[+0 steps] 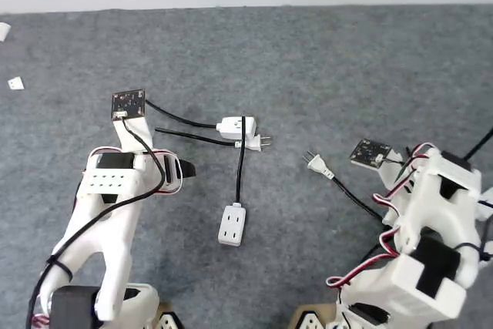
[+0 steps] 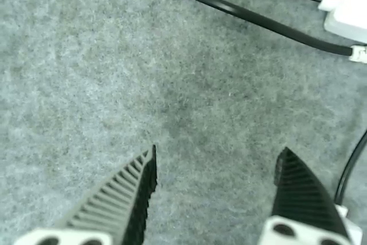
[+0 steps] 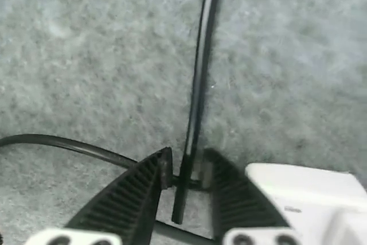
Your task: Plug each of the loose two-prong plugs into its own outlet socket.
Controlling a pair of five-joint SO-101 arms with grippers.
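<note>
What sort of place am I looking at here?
Probably a robotics workbench or lab: two white plastic robot arms, the left arm and the right arm, stand over a grey felt-like mat, with a white outlet socket and a white two-prong plug on a black cord between them.

Both arms were white printed plastic with black servo blocks at the joints. The left arm [image 1: 108, 221] had a forked link with rounded edges and a plate [image 1: 113, 181] dotted with small holes. A black cable [image 1: 141, 142] ran along it to a small dark camera board [image 1: 129, 103], and red and white wires [image 1: 171, 186] looped beside the plate. The right arm [image 1: 431, 229] was blockier; red, white and black wire bundles [image 1: 397, 182] curled along its side, and it carried its own dark board [image 1: 371, 153]. The left gripper [image 2: 219, 150] had black, ribbed, wedge-shaped fingers [image 2: 135, 193] on white bases with round holes.
</note>
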